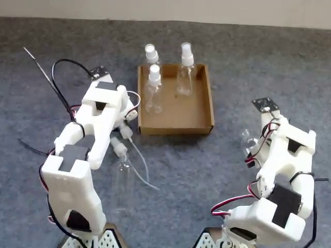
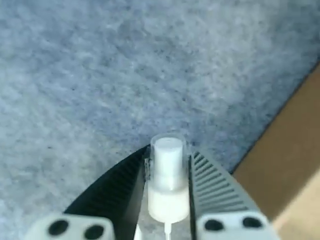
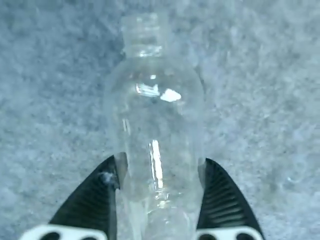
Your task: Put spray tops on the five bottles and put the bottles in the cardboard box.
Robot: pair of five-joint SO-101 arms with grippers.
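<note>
My left gripper (image 2: 167,150) is shut on a white spray top (image 2: 167,182); in the high view the left gripper (image 1: 125,128) hovers just off the cardboard box's (image 1: 176,126) front left corner, the top's thin tube (image 1: 140,163) trailing over the carpet. My right gripper (image 3: 161,165) is shut on a clear bottle (image 3: 157,115) with a bare threaded neck (image 1: 247,138), to the right of the box. Two capped bottles (image 1: 153,90) (image 1: 185,72) stand in the box. A third capped bottle (image 1: 151,53) stands at its back left corner.
An uncapped bottle (image 1: 122,173) lies on the grey carpet beside the left arm, under the tube. The box's brown wall (image 2: 295,150) is close by the left gripper. Open carpet lies between the arms in front of the box.
</note>
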